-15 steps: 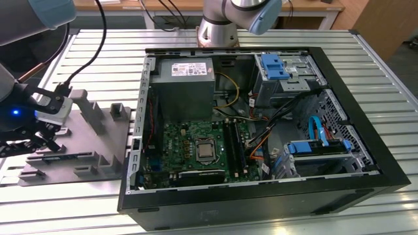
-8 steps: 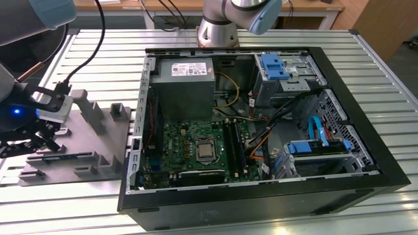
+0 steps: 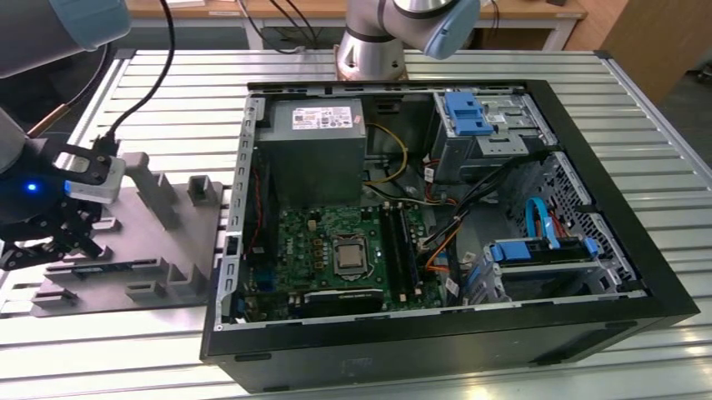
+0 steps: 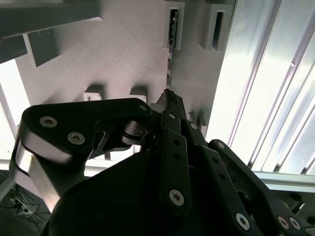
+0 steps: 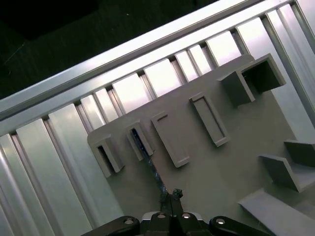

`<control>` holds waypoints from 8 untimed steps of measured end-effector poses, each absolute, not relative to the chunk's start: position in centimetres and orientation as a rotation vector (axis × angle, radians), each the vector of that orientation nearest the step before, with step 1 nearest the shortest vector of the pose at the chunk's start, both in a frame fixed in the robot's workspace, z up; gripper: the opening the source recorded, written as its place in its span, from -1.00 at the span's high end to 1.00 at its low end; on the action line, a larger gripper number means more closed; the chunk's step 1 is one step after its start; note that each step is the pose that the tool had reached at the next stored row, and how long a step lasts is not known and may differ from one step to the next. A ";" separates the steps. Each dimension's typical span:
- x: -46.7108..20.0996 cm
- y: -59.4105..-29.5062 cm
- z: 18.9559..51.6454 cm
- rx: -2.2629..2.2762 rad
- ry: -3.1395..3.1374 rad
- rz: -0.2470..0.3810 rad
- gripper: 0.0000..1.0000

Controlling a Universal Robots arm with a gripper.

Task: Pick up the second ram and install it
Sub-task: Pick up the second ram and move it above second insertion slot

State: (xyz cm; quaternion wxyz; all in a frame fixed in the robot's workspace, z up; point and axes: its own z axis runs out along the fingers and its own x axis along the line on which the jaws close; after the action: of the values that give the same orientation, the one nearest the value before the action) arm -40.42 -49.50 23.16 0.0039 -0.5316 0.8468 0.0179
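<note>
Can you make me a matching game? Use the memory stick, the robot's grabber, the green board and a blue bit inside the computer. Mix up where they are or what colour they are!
Things
1. the second ram
2. the tool
3. the motherboard
4. the drive bracket

Places and colours
A. green, lying flat inside the open computer case
B. blue, inside the case
C. standing on edge in a slot of the grey holder
D. over the grey holder, at the middle of the stick

Pairs: 1-C, 2-D, 3-A, 4-B
</note>
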 end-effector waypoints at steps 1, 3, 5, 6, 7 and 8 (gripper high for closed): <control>-40.4 -49.5 23.2 -1.675 2.648 0.056 0.80; -40.4 -49.5 23.2 -1.695 2.636 0.056 0.80; -40.4 -49.5 23.2 -1.714 2.624 0.056 0.80; -40.4 -49.5 23.2 -1.724 2.617 0.056 0.80; -40.4 -49.5 23.2 -1.734 2.611 0.057 0.80; -40.4 -49.5 23.2 -1.744 2.604 0.057 0.80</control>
State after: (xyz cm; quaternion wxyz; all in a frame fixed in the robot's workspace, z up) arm -40.42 -49.50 23.15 0.0034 -0.5563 0.8308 0.0181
